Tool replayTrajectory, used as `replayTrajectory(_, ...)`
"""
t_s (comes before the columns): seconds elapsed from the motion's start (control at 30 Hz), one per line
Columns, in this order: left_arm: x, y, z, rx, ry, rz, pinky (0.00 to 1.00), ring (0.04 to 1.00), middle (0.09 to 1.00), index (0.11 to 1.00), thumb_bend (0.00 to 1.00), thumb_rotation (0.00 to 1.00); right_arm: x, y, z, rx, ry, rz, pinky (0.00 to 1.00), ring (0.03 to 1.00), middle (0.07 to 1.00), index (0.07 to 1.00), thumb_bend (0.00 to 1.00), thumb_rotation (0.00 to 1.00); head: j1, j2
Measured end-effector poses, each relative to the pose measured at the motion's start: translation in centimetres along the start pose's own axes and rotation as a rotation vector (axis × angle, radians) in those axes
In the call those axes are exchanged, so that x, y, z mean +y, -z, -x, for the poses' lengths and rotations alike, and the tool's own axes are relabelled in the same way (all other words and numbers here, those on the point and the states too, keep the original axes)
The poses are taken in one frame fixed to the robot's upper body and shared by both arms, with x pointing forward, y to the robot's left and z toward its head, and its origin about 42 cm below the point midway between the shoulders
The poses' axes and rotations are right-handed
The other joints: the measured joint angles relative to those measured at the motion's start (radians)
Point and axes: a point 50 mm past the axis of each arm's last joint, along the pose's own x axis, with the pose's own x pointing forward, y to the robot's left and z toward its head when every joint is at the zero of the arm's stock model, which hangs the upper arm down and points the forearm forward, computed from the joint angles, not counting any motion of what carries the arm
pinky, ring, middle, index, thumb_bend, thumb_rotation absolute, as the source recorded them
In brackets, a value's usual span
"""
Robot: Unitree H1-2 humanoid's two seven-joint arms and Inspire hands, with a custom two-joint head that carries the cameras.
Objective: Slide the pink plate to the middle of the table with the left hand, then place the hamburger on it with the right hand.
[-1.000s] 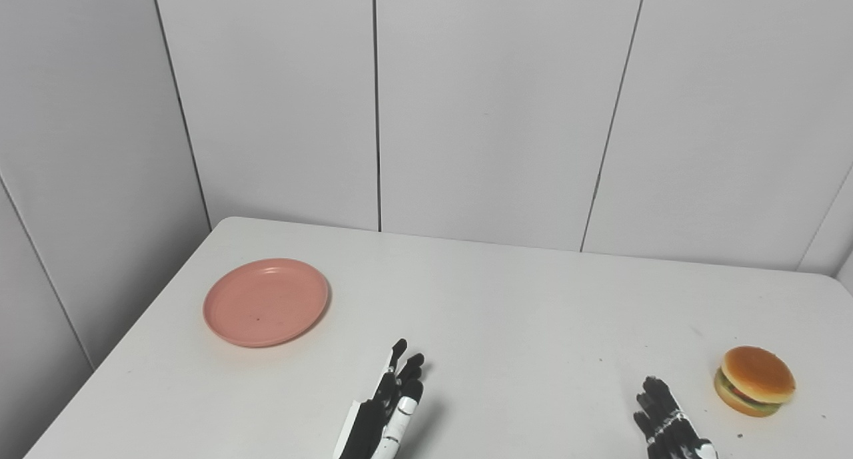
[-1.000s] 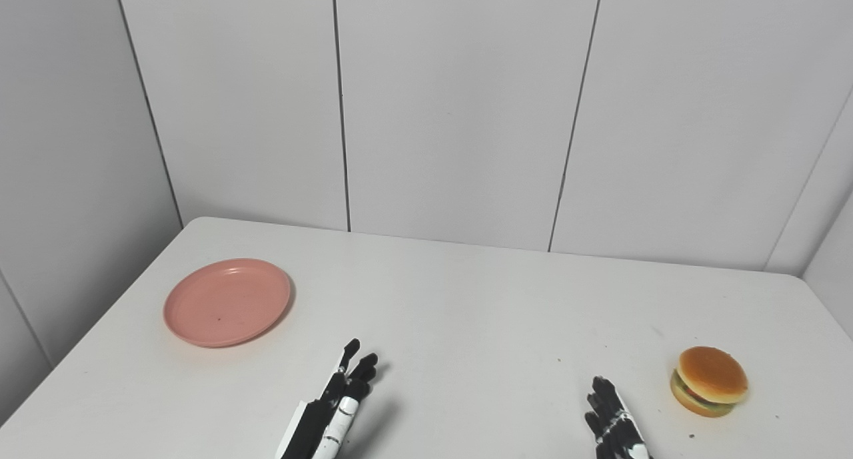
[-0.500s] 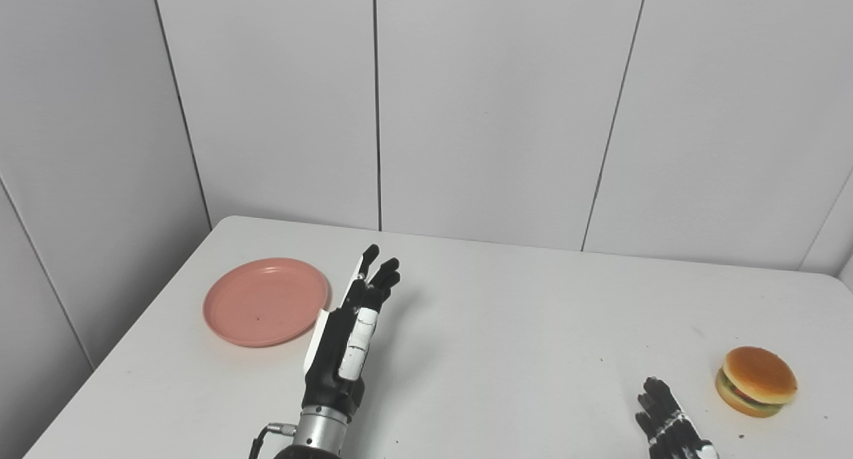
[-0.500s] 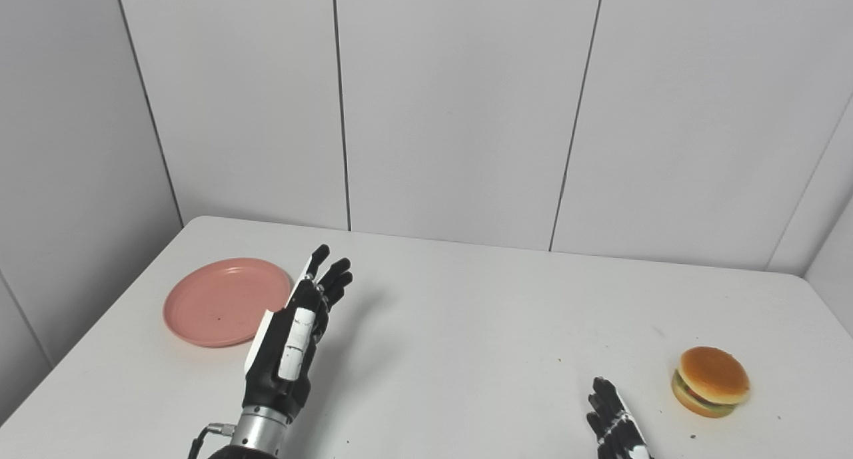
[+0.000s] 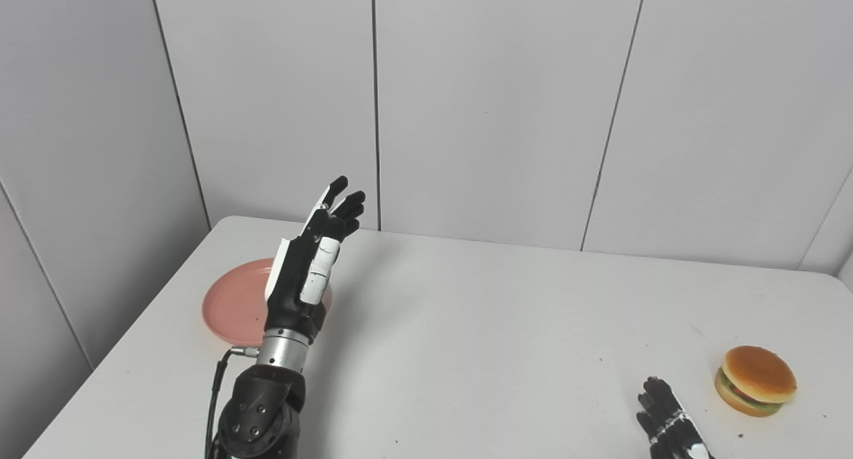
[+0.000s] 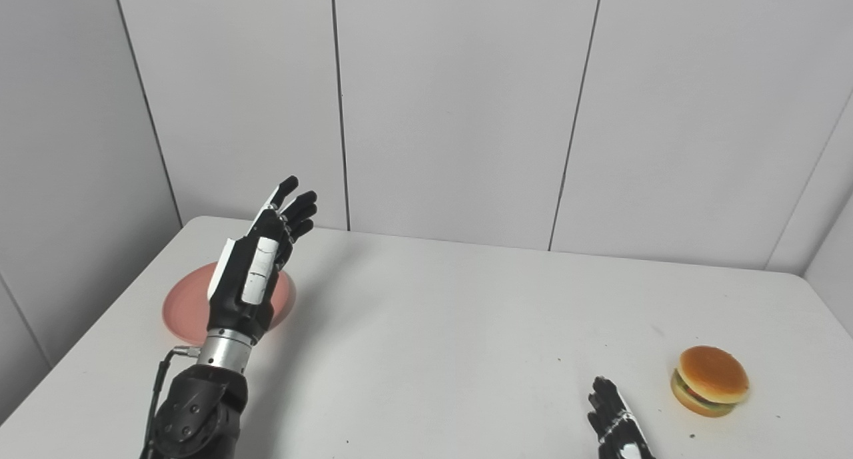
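In the left eye view we see our left hand point(image 5: 308, 272) raised above the white table point(image 5: 480, 326), fingers point(image 5: 346, 209) extended and a little apart, holding nothing. It stands edge-on to us, fingertips toward the back wall point(image 5: 493, 106), and it overlaps the right part of the pink plate point(image 5: 230, 306) in the picture; we cannot tell from here whether it touches the plate. The plate lies flat near the table's left edge, toward the far left corner. The left forearm point(image 5: 260, 406) rises from the bottom edge, with a thin cable looping beside the wrist. At the bottom right, only the fingers of our right hand point(image 5: 670, 426) show, stretched out low over the table and holding nothing. The hamburger point(image 5: 756, 381) sits on the table near the right edge, just beyond and to the right of that hand, apart from it.

In the right eye view the left hand point(image 6: 256, 266) again covers the middle of the plate point(image 6: 183, 306), so that pink shows on both sides of the palm; the fingers stay spread and empty. The plate rests on the left side of the table point(image 6: 466, 326), well apart from the hamburger point(image 6: 710, 380). The right hand point(image 6: 616, 426) lies at the bottom edge, fingers straight, clear of the hamburger, which stands upright with its bun on top.
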Motion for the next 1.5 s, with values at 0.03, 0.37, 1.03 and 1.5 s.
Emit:
replayTrajectory(0.03, 0.5, 0.0, -0.3, -0.003, -0.007, -0.009, 0.88, 0.882, 0.866, 0.845, 0.96, 0.9, 0.0, 0.0, 0.0, 0.0, 0.0, 0.001, 1.0, 0.975, 0.956, 0.907, 0.9, 0.9, 0.0, -0.002)
replayTrajectory(0.37, 6.1, -0.4, -3.4, -0.013, -0.098, -0.03, 0.82, 0.857, 0.874, 0.871, 0.93, 0.93, 0.1, 0.0, -0.1, 0.001, -0.002, 0.002, 1.0, 0.968, 0.95, 0.903, 0.9, 0.9, -0.003, -0.005)
replayTrajectory(1.03, 17.2, 6.0, -4.4, 0.106, -0.269, -0.096, 0.78, 0.852, 0.86, 0.857, 0.9, 0.84, 0.2, 0.1, -0.1, 0.003, -0.006, 0.005, 1.0, 0.96, 0.949, 0.917, 0.88, 0.91, -0.005, -0.006)
replayTrajectory(1.5, 20.0, 11.3, -2.5, 0.311, -0.331, -0.087, 0.76, 0.823, 0.823, 0.826, 0.98, 0.81, 0.2, 0.1, -0.1, 0.004, -0.007, 0.008, 1.0, 0.957, 0.937, 0.923, 0.87, 0.92, -0.006, 0.003)
